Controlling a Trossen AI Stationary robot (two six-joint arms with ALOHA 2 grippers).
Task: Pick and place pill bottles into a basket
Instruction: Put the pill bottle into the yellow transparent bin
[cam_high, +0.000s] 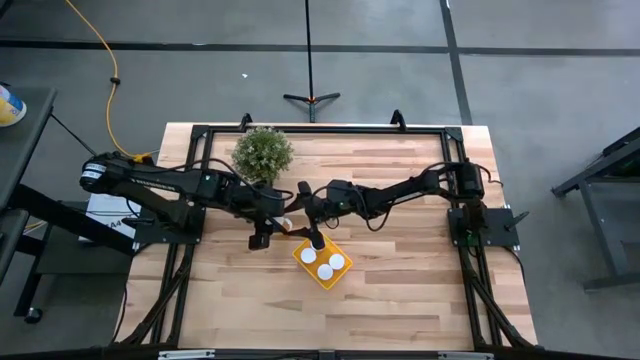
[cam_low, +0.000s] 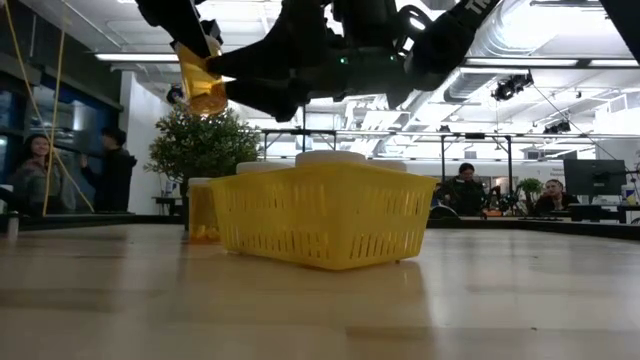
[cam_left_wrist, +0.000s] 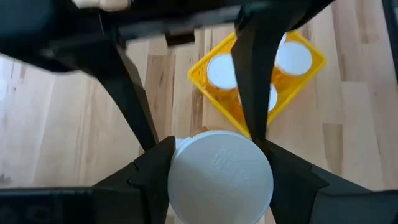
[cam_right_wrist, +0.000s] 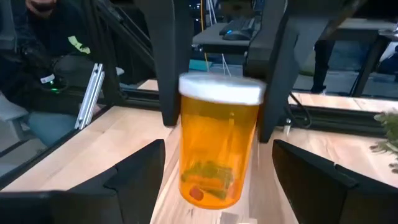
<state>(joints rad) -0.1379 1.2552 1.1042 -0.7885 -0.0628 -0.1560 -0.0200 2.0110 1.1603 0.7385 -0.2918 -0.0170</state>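
Note:
An orange pill bottle with a white cap hangs in the air above the table, left of the yellow basket. My left gripper is shut on it from above. My right gripper faces it from the other side, open, with one finger on each side of the bottle's body and not touching it. Four bottles with white caps stand in the basket. Another bottle stands on the table just left of the basket. My left gripper pinches the bottle's top between its two fingers, at the cap's rim and just below it. The fingers slant down from above on the table's left side. The bottle hangs upright below them, clear of the table.
A round green potted plant stands at the far side of the table, behind both grippers. The wooden table has free room near and to the right of the basket. People sit and stand in the room beyond.

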